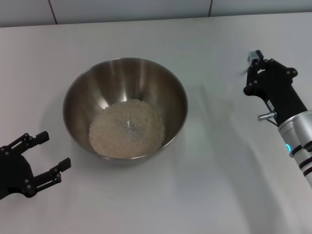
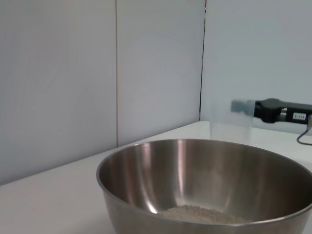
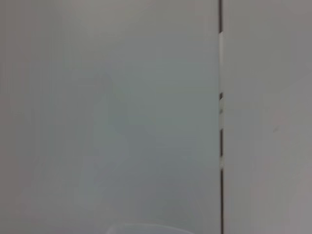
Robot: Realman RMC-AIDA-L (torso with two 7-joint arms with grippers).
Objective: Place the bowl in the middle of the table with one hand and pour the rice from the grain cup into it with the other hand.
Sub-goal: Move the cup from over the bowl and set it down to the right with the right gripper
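The bowl (image 1: 125, 112) sat at the centre of the frame on the table (image 1: 209, 185), bare white surface open all around it. Rice (image 1: 126, 128) lay in a pale mound across its shiny bottom. The cup (image 2: 231, 122), a faint clear blur, stood right of the bowl, at the right gripper (image 1: 254, 68); its fingers were closed on the cup. The left gripper (image 1: 46, 158) rested lower left, fingers spread, just clear of the rim

The grain cup (image 2: 231, 122) shows only as a faint blur; the right gripper (image 1: 253, 66) fingers are closed on it
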